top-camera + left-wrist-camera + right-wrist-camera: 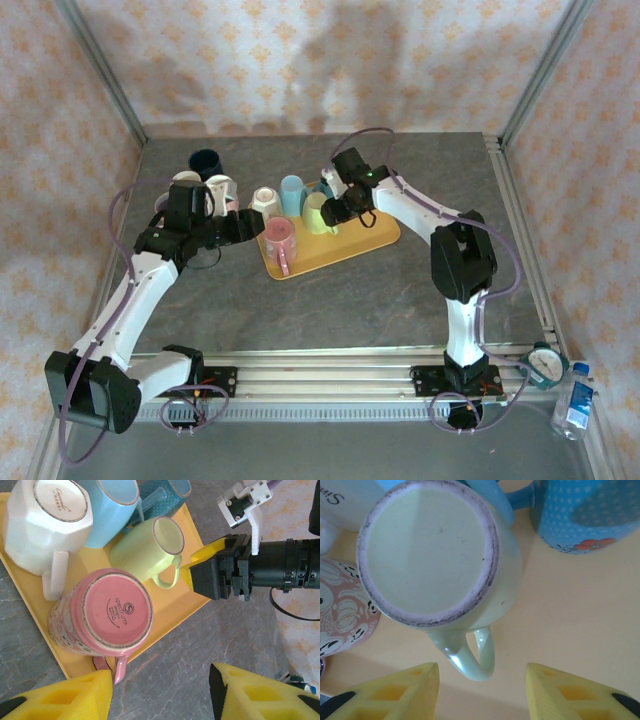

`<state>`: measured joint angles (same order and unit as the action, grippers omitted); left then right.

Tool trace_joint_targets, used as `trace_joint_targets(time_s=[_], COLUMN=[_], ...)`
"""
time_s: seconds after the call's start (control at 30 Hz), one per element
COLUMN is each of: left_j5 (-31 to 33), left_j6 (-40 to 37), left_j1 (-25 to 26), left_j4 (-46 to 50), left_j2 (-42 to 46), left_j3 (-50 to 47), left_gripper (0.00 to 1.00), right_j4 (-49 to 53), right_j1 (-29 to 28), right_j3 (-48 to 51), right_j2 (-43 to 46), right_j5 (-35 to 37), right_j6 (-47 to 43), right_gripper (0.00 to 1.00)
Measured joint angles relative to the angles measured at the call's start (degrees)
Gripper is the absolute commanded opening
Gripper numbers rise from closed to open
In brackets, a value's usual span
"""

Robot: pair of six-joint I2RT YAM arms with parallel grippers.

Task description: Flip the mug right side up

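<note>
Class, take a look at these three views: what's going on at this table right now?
Two robot arms are working over a yellow tray of mugs. The left gripper hovers open next to the pink mug, which stands bottom-up near the tray's edge. The right gripper hovers open at the green mug, also bottom-up, with the handle pointing toward the gap between its fingers. Nothing is gripped, and neither mug has been turned upright yet.
</note>
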<state>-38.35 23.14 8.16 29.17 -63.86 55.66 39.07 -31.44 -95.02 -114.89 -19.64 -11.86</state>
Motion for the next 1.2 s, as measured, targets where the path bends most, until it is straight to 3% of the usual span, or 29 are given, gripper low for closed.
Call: trace_joint_targets(time_s=[0.6, 0.8, 1.03, 1.2], left_j5=[0.11, 0.31, 1.16, 1.31], left_j6=[1.31, 1.97, 2.58, 3.67], left_j1=[0.09, 0.11, 0.50, 0.85], left_j4=[-1.03, -1.55, -1.55, -1.70], left_j2=[-1.03, -1.18, -1.14, -0.48], left_j3=[0.00, 0.00, 0.00, 0.00], left_gripper=[0.54, 0.54, 0.53, 0.53], right_j4=[-0.13, -0.28, -0.83, -1.11], right_j1=[-1.33, -2.34, -3.37, -3.41], right_j3=[-2.29, -2.36, -2.21, 2.25], right_j2=[-5.64, -6.56, -6.40, -2.78], right_j5=[0.66, 2.89, 5.95, 6.80], right_j6=[-3.04, -4.39, -6.05, -6.19], right_gripper=[0.37, 0.26, 0.02, 0.00])
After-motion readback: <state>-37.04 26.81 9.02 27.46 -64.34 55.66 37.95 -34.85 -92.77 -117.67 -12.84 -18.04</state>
